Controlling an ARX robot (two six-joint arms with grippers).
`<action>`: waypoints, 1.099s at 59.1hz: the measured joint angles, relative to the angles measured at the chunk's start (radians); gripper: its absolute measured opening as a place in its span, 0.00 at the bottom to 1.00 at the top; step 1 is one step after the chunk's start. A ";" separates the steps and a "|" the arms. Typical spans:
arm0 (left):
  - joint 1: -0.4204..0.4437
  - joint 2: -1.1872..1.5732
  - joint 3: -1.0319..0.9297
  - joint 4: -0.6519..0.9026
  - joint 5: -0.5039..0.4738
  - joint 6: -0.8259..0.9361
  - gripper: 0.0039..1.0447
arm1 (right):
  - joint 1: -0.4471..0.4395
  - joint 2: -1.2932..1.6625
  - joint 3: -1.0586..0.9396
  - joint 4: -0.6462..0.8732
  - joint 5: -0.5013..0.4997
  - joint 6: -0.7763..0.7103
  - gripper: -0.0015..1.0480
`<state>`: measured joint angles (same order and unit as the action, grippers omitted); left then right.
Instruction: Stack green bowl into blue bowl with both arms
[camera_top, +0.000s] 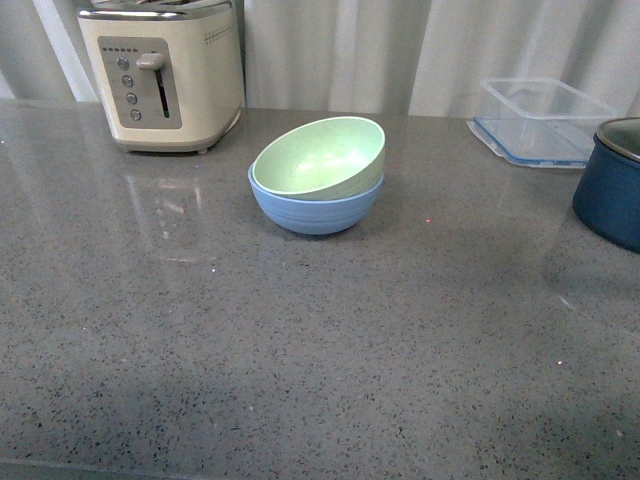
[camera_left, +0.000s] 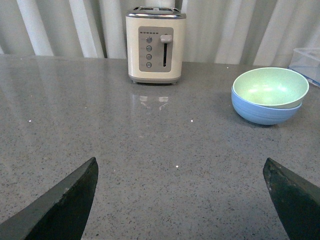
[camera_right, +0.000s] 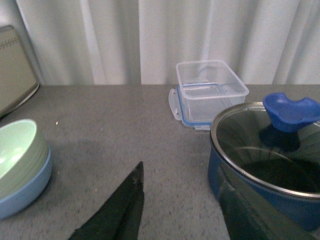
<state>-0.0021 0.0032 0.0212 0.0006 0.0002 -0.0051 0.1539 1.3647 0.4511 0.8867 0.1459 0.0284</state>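
The green bowl (camera_top: 322, 155) is sitting tilted inside the blue bowl (camera_top: 316, 209) on the grey countertop (camera_top: 300, 350), just right of the cream toaster (camera_top: 163, 72). The left gripper (camera_left: 182, 200) is hovering with fingers spread wide, holding nothing, while the right gripper (camera_right: 182, 210) is also gaping empty beside the navy pot (camera_right: 270, 165)

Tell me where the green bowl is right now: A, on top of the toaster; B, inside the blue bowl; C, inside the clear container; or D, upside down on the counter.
B: the green bowl sits nested, slightly tilted, in the blue bowl, apart from the toaster and the container.
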 joint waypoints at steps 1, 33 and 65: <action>0.000 0.000 0.000 0.000 0.000 0.000 0.94 | -0.004 -0.016 -0.018 0.004 -0.005 -0.005 0.30; 0.000 0.000 0.000 0.000 -0.001 0.000 0.94 | -0.144 -0.392 -0.322 -0.054 -0.139 -0.025 0.01; 0.000 0.000 0.000 0.000 0.000 0.000 0.94 | -0.152 -0.687 -0.441 -0.229 -0.144 -0.025 0.01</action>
<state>-0.0021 0.0029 0.0212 0.0006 -0.0002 -0.0051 0.0017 0.6777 0.0101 0.6575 0.0021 0.0032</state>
